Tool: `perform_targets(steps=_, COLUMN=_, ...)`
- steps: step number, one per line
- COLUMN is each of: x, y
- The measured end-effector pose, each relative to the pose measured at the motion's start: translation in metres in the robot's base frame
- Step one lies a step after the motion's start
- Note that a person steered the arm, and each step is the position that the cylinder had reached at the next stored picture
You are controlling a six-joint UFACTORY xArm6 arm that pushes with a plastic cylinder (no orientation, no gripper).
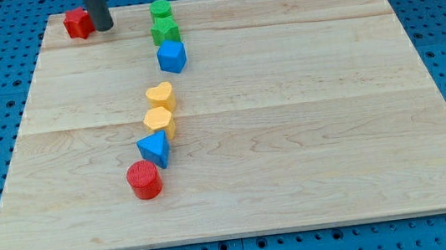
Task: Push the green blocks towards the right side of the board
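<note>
At the view's top left corner of the wooden board [308, 132] sits a red block [77, 23] of blocky, star-like outline, and my tip [103, 27] stands just to its right, touching or almost touching it; the tip is a bare rod end that grips nothing, and it lies to the left of the green blocks with a clear gap of board between. Further right, near the top edge, the green round block [161, 10] sits directly above the green blocky one [165, 30], the two touching, so the pair's long axis runs from the view's top to its bottom (each block alone looks too compact to show a facing). Just below them, touching or nearly so, is the blue block [172, 56], roughly hexagonal. Lower down, a chain slants toward the bottom left: a yellow heart-like block [161, 95], a second yellow block [159, 122], a blue triangular block [155, 149] and, lowest and furthest left of these, a red cylinder [144, 179].
</note>
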State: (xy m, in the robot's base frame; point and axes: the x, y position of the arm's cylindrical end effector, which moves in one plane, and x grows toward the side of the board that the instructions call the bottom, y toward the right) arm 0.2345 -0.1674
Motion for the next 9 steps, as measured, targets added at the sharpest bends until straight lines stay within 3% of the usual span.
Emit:
perform_targets(steps=3, x=0.005, y=0.073)
perform_targets(steps=5, x=-0.025, y=0.029)
perform_targets(steps=6, x=-0.042, y=0.100)
perform_targets(steps=7, x=-0.006, y=0.219)
perform_targets(steps=8, x=0.049, y=0.264)
perform_targets(steps=9, x=0.061, y=0.188)
